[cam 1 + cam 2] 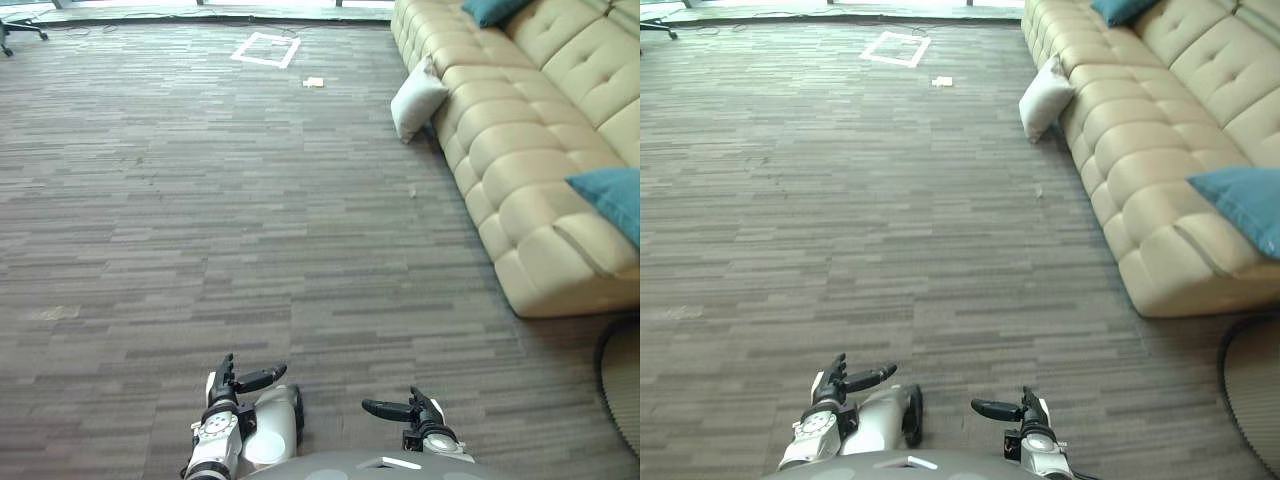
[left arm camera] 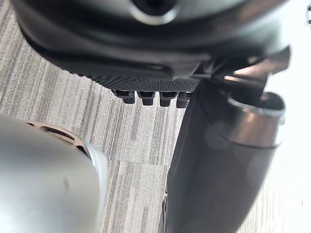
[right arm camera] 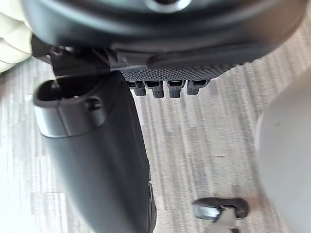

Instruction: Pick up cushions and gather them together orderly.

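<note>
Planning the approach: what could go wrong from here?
1. The white cushion leans on the sofa, far from the empty left hand and right hand: a loose grasp may topple it.
2. The near teal cushion and far teal cushion lie apart on the sofa, so gathering likely needs several trips.

- The left hand [image 1: 230, 390] sits low in front of the body. Its fingers are loosely straight and point ahead, its thumb juts inward, and it holds nothing.
- The right hand [image 1: 422, 412] is level with it and well apart, likewise relaxed and empty, thumb pointing inward.
</note>
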You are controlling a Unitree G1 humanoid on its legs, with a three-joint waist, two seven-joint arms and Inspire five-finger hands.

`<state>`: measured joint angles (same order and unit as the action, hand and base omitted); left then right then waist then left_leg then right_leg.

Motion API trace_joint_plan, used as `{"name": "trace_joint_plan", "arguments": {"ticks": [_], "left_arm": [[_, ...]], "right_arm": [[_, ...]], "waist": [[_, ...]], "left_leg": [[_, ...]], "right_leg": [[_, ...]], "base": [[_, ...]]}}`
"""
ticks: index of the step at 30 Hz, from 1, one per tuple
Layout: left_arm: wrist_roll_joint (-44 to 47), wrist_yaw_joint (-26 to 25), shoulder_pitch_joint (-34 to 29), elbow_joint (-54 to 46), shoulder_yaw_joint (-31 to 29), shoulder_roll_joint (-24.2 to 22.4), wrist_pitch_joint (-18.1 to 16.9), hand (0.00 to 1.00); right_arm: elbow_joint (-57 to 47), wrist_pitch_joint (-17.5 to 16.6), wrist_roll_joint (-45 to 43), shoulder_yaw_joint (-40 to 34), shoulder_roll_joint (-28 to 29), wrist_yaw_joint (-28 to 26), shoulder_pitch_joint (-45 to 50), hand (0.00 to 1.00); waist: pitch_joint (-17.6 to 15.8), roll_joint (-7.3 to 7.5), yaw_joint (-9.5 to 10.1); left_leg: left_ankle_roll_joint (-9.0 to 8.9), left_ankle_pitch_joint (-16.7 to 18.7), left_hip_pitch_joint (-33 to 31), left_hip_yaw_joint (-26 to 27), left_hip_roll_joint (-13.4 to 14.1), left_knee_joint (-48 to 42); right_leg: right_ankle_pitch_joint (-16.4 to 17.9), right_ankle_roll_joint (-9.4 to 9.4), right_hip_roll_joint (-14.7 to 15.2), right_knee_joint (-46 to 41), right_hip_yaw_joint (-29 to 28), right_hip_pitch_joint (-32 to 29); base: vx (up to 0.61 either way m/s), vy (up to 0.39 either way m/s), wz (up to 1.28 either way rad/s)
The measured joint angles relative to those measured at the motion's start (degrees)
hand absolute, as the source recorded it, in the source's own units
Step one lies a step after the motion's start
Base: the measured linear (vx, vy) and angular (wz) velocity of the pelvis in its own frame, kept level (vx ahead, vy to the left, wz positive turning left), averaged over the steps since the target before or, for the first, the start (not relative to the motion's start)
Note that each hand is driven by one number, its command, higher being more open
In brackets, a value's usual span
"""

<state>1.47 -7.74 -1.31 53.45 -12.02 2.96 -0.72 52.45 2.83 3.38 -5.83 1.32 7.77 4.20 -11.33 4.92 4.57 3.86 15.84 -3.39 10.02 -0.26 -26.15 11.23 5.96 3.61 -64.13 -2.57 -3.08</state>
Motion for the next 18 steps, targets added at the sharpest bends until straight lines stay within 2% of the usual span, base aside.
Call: {"name": "trace_joint_plan", "arguments": {"ticks": [2,3,4,5,6,7,8,9,10,11,12,14,15,17,18], "left_arm": [[0.0,0.0,-0.3,0.3,1.2,-0.3,0.0,1.00],[-0.1,0.1,-0.2,0.8,2.0,-0.2,0.0,1.00],[-0.1,0.2,-0.1,1.4,2.1,-0.3,0.0,1.00],[-0.1,0.2,-0.1,1.7,2.1,-0.5,0.0,1.00],[-0.1,0.2,-0.2,2.1,2.2,-0.7,0.0,1.00],[-0.4,0.4,-0.5,2.1,2.2,-0.8,0.0,1.00],[-1.0,0.6,-1.0,2.2,2.2,-1.0,0.0,1.00],[-1.3,0.8,-1.2,3.2,2.4,-1.7,0.0,1.00],[-1.6,0.9,-1.1,3.5,2.6,-2.1,0.0,1.00],[-2.1,1.1,-1.0,3.6,2.9,-2.4,0.0,1.00],[-2.1,1.1,-1.0,3.9,2.7,-2.6,0.1,1.00],[-2.1,1.0,-1.0,4.0,1.9,-2.9,0.1,1.00],[-2.1,1.1,-1.2,3.9,1.6,-3.1,0.0,1.00],[-1.9,1.2,-1.4,3.2,1.1,-2.8,0.1,1.00],[-2.0,0.9,-1.7,1.0,1.1,-2.3,-0.1,1.00]], "right_arm": [[-2.2,-1.2,0.0,-1.0,-0.5,0.0,1.3,1.00],[-2.5,-1.7,0.0,-2.0,-0.7,0.0,1.4,1.00],[-2.5,-1.7,-0.9,-3.6,-0.7,0.0,1.3,1.00],[-2.5,-1.7,-1.0,-4.3,-0.7,0.0,1.2,1.00],[-2.7,-1.9,-1.2,-4.5,-0.7,0.0,1.1,1.00],[-2.8,-1.9,-1.2,-4.6,-0.7,-0.1,0.9,1.00],[-2.9,-1.8,-1.3,-4.7,-0.7,-0.1,0.9,1.00],[-2.7,-1.8,-1.1,-4.6,-1.0,-0.2,0.6,1.00],[-2.6,-1.7,-0.9,-4.5,-1.3,-0.2,0.4,1.00],[-2.5,-1.6,-0.8,-4.6,-1.6,-0.2,0.0,1.00],[-2.6,-1.3,-0.6,-4.6,-2.0,-0.2,-0.1,1.00],[-2.1,-0.7,-0.6,-4.2,-3.0,-0.2,-0.1,1.00],[-1.9,-0.5,-0.6,-4.2,-3.2,-0.1,-0.2,1.00],[-0.9,-0.4,-0.7,-4.1,-2.8,0.0,-0.6,1.00],[0.1,-0.4,-1.0,-3.9,-1.9,0.1,-0.9,1.00]], "waist": [[0.3,-0.89,-1.29],[0.0,-1.09,-1.91],[-0.1,-1.21,-2.14],[-0.1,-1.42,-2.26],[-0.1,-1.73,-2.49],[0.0,-1.87,-2.73],[0.3,-2.34,-3.29],[0.8,-3.69,-3.56],[1.1,-4.10,-3.51],[1.1,-4.88,-3.53],[1.3,-5.52,-3.61],[0.9,-7.18,-3.38],[0.8,-7.76,-3.28],[0.6,-7.63,-3.05],[0.2,-6.02,-2.53]], "left_leg": [[-0.04,1.6,5.6,-2.8,0.0,3.5],[-0.07,1.9,8.8,-4.3,0.0,5.7],[-0.67,2.1,13.3,-5.0,0.2,9.3],[-0.86,2.6,15.1,-5.3,0.5,10.6],[-1.34,3.4,17.9,-5.8,0.9,12.7],[-1.97,4.1,21.1,-6.2,1.4,14.9],[-2.26,4.7,22.7,-6.8,1.9,15.7],[-2.54,4.7,23.7,-8.5,3.5,15.2],[-3.64,4.0,23.3,-9.4,4.4,13.9],[-5.40,2.5,22.6,-10.6,4.6,10.2],[-6.54,0.6,20.4,-12.1,4.9,4.3],[-12.39,-5.9,11.0,-16.6,5.5,-19.7],[-12.85,-5.8,7.6,-16.4,6.3,-27.7],[-12.79,-4.6,2.5,-14.8,7.4,-36.8],[-10.88,-3.2,-2.7,-11.9,8.1,-39.8]], "right_leg": [[1.4,-0.94,-0.7,1.4,3.5,-6.8],[2.5,-2.03,-0.7,4.7,5.2,-10.0],[3.1,-3.15,-0.6,12.8,7.3,-13.1],[3.0,-3.42,-0.5,17.5,8.5,-14.0],[2.6,-3.66,-0.6,26.2,10.2,-15.0],[-1.0,-4.99,-1.4,34.6,10.9,-15.8],[-5.6,-6.58,-2.1,35.2,11.1,-15.4],[-6.5,-10.14,-2.7,33.3,12.1,-14.9],[-4.3,-10.72,-2.7,31.7,12.8,-14.7],[-1.4,-11.51,-2.6,29.4,13.8,-14.4],[0.7,-11.53,-3.0,29.5,14.0,-12.8],[3.0,-12.03,-5.6,34.8,14.0,-5.7],[3.1,-12.22,-6.9,37.1,13.7,-2.6],[3.3,-12.53,-8.1,40.6,12.7,2.6],[3.4,-12.70,-8.3,44.1,10.9,7.7]], "base": [[0.56,0.030,0.70],[0.61,-0.040,0.72],[0.63,-0.054,0.60],[0.67,-0.088,0.45],[0.71,-0.141,0.38],[0.73,-0.169,0.49],[0.93,-0.272,0.56],[0.78,-0.255,0.49],[0.92,-0.306,0.48],[0.59,-0.209,0.34],[0.83,-0.290,0.28],[0.69,-0.222,0.04],[0.35,-0.077,-0.11],[0.45,-0.068,-0.24],[0.73,-0.087,-0.57]]}}
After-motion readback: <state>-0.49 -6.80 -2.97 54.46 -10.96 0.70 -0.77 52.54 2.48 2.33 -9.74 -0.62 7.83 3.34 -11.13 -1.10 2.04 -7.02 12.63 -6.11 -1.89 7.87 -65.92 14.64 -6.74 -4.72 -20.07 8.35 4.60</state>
